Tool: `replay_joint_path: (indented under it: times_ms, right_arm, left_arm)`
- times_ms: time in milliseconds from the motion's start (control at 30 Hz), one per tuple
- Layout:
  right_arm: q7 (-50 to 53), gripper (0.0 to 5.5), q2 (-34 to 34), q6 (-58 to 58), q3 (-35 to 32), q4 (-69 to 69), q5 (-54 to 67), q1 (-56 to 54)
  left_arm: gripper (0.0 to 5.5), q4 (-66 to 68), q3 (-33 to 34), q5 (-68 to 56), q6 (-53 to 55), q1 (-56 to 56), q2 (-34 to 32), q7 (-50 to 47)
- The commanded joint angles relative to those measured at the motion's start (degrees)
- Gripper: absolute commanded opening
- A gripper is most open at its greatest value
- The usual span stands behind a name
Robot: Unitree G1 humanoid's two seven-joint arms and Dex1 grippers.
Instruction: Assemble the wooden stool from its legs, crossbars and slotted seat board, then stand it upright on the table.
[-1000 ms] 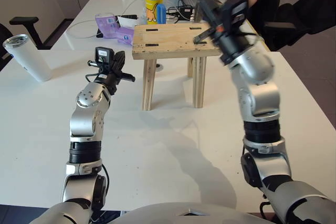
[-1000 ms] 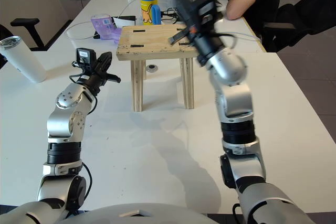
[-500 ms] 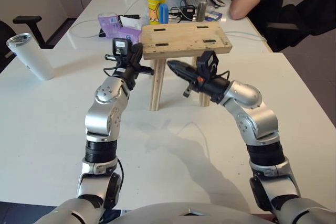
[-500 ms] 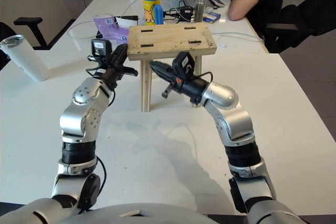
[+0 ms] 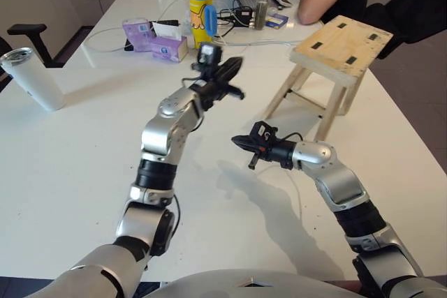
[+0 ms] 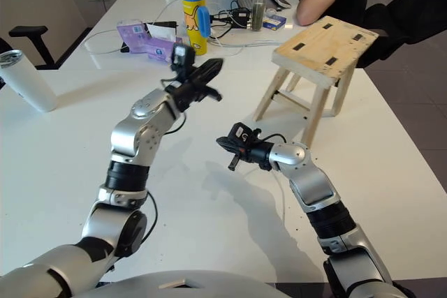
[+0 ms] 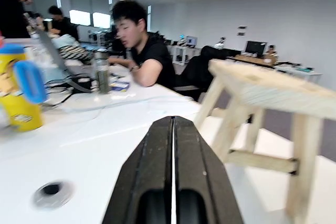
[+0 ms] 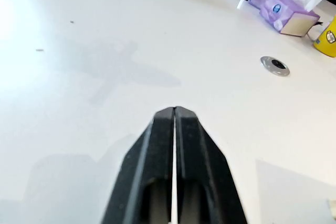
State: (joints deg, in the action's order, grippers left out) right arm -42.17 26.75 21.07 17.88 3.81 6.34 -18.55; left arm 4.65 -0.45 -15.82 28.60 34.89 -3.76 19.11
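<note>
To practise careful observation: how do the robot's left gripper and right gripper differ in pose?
The left gripper hangs high above the table, while the right gripper sits low near it. The left points rightward toward the stool; the right points leftward, away from it. Both are shut and empty.

Quick tally, nothing fancy: there was one wooden stool (image 5: 340,41), with four slots (image 5: 369,36) showing on top. Grippers came to two, the left gripper (image 5: 237,65) and the right gripper (image 5: 236,141). Then I counted two purple tissue boxes (image 5: 166,48), one yellow cup (image 5: 199,8), one dark bottle (image 5: 261,6), one white tumbler (image 5: 31,78) and one round grommet (image 8: 274,65) set into the one table (image 5: 70,158).
</note>
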Motion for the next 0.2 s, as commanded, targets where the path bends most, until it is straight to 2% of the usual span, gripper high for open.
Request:
replay_joint_path:
  times_ms: [33,133,200]
  right_arm:
    - [6.75,0.0,-0.56,-3.65,-1.69,-8.62,-5.85,-2.72]
    - [15.64,0.0,-4.61,-8.42,-5.7,-14.51,-7.69,-6.44]
    - [22.33,0.0,-9.3,-11.05,-10.6,-17.05,-5.49,-7.55]
  left_arm:
    - [0.05,-3.38,2.46,0.34,0.55,-5.77,-2.15,-1.88]
    - [0.05,-4.36,3.89,0.59,-2.1,-7.98,-2.88,-2.71]
    - [0.05,-3.93,5.46,0.83,-5.61,-9.3,-3.07,-3.48]
